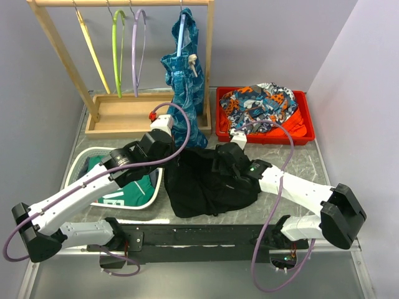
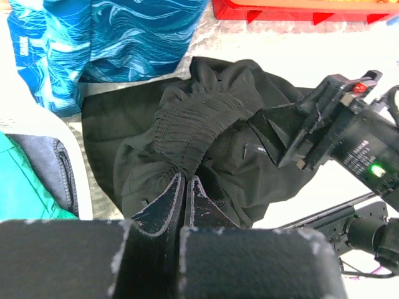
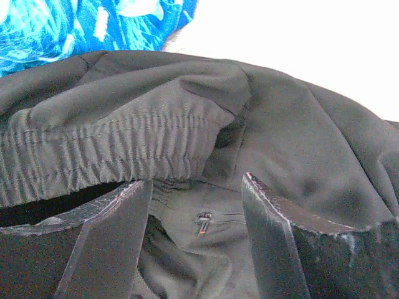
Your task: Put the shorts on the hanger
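Two arms (image 1: 75,199) (image 1: 299,190) angled inward, low over shorts (image 1: 206,180)

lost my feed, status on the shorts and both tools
Left tool shut on shorts. Right tool open over them. Lavender hanger bare on rack, teal garment beside it.

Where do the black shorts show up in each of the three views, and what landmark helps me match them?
Top external: the shorts lie bunched just below the picture's centre.
Left wrist: the shorts sit mid-frame, gathered waistband showing.
Right wrist: the shorts fill most of the frame.
Shared landmark: the teal-blue patterned garment, upper left in both wrist views.
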Controlling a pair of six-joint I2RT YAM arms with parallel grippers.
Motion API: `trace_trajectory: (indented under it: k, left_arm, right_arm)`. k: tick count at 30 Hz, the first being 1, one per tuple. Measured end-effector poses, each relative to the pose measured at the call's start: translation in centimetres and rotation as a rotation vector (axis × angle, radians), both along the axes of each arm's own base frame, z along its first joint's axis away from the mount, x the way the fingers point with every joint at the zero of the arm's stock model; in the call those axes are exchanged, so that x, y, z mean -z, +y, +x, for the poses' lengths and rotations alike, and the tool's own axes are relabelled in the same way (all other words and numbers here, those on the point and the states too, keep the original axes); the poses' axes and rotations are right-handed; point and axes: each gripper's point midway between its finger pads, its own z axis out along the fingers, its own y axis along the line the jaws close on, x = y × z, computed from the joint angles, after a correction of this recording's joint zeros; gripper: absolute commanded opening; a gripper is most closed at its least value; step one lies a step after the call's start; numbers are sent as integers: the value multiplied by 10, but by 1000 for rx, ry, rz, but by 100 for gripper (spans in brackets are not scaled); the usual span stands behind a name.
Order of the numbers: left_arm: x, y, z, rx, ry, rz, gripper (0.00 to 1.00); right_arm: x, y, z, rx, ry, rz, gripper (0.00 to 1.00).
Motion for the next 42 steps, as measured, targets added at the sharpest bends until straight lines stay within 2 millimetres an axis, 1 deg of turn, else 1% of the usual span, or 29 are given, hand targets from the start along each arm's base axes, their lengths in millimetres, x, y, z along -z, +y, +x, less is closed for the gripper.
trace_trajectory:
  k: [3, 5, 8, 10, 12, 15, 18, 19, 20, 21, 22, 23, 24, 26, 28, 31, 33, 37, 39, 40, 42]
  left_arm:
    - [-2, -1, -3, 19, 1, -6, 1]
    - [-5, -1, -4, 27, -4, -14, 1]
    - [-13, 0, -7, 33, -15, -32, 1]
    - [-19, 1, -8, 37, -25, -47, 1]
    - [-24, 3, -11, 40, -34, -60, 1]
    - [-28, 7, -14, 40, -40, -67, 1]
    - [-32, 12, -16, 31, -49, -68, 1]
    - [-33, 15, -16, 25, -55, -68, 1]
    - [-35, 17, -16, 20, -60, -68, 1]
    - [-36, 19, -17, 15, -64, -69, 1]
    - [-38, 21, -18, 14, -68, -72, 1]
    - [-39, 22, -18, 11, -74, -76, 1]
    - [-41, 22, -18, 9, -78, -79, 1]
    - [-43, 22, -18, 9, -86, -89, 1]
    - [-46, 20, -17, 9, -97, -98, 1]
    - [-49, 23, -12, -18, -116, -95, 1]
    - [-52, 26, -8, -44, -130, -83, 1]
    - [-73, 27, 5, -98, -175, -83, 1]
    - [-87, 26, 9, -110, -195, -100, 1]
    - [-93, 24, 10, -112, -203, -112, 1]
    - [-100, 23, 10, -113, -212, -130, 1]
  right_arm:
    - [5, -1, 1, 20, -3, 13, 63]
    - [4, 1, 3, 29, -15, 30, 60]
    - [-1, 7, 14, 61, -52, 67, 56]
    - [1, 8, 21, 87, -68, 74, 52]
    - [2, 11, 27, 106, -80, 85, 52]
    - [1, 11, 34, 138, -107, 94, 47]
    - [1, -2, 39, 187, -127, 58, 28]
    - [0, -8, 40, 205, -131, 46, 15]
    - [-2, -17, 42, 226, -133, 36, 8]
    - [-9, -27, 44, 249, -141, 37, 4]
    - [-18, -39, 47, 275, -152, 45, 1]
    - [-30, -52, 49, 303, -173, 60, 0]
    - [-49, -67, 51, 331, -206, 88, 0]
    - [-82, -90, 48, 363, -266, 132, 0]
    - [-124, -103, 38, 350, -324, 169, 0]
    - [-184, -105, 21, 272, -375, 198, 0]
    - [-211, -103, 11, 218, -387, 200, 0]
    - [-247, -105, -15, 119, -386, 187, 0]
    - [-270, -105, -30, 66, -399, 196, 0]
    - [-286, -106, -38, 37, -417, 210, 0]
    - [-306, -105, -50, -5, -453, 240, 0]
